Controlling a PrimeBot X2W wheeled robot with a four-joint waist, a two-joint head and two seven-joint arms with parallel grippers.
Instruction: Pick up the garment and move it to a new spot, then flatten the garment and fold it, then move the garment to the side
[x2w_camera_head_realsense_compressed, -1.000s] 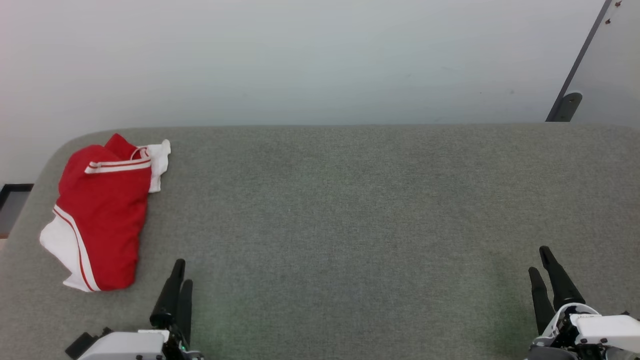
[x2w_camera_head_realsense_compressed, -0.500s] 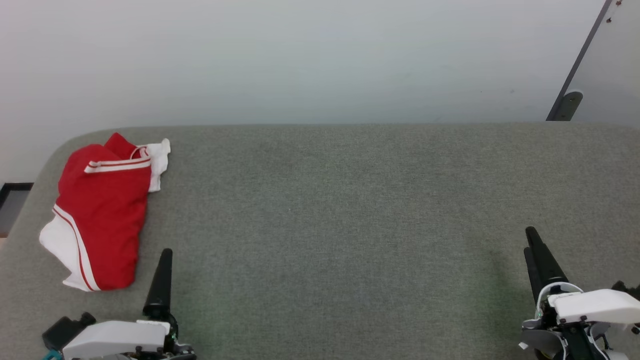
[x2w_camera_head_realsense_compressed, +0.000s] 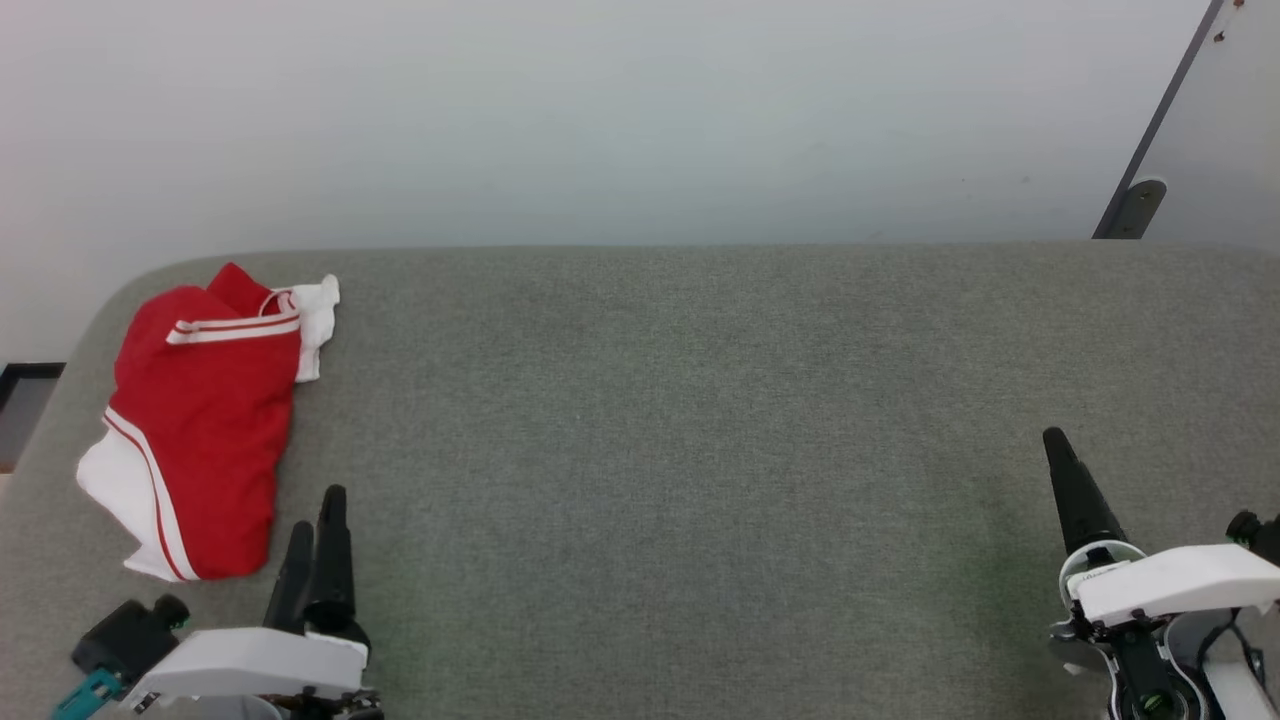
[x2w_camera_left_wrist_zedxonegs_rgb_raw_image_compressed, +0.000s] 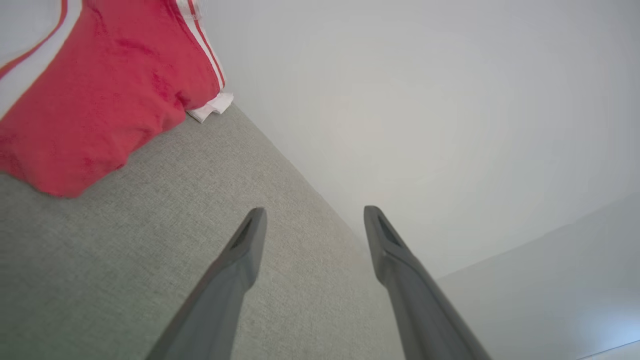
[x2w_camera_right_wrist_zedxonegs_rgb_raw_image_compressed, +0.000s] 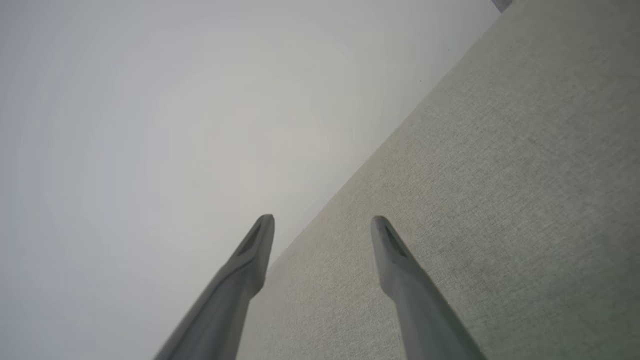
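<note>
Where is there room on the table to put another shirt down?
The wide middle of the grey cloth-covered table, between the folded red-and-white shirt at the left end and the right gripper, is bare. The left end is crowded: the shirt lies there, with the left gripper close beside it.

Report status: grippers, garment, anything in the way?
Open, empty: left gripper, right gripper. The garment heaped at left end of table, apart from both. Nothing between it and left gripper.

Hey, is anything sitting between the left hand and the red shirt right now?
Nothing visible does. The left hand is open just right of the red shirt's near end, apart from it, with only bare grey tabletop between them.
</note>
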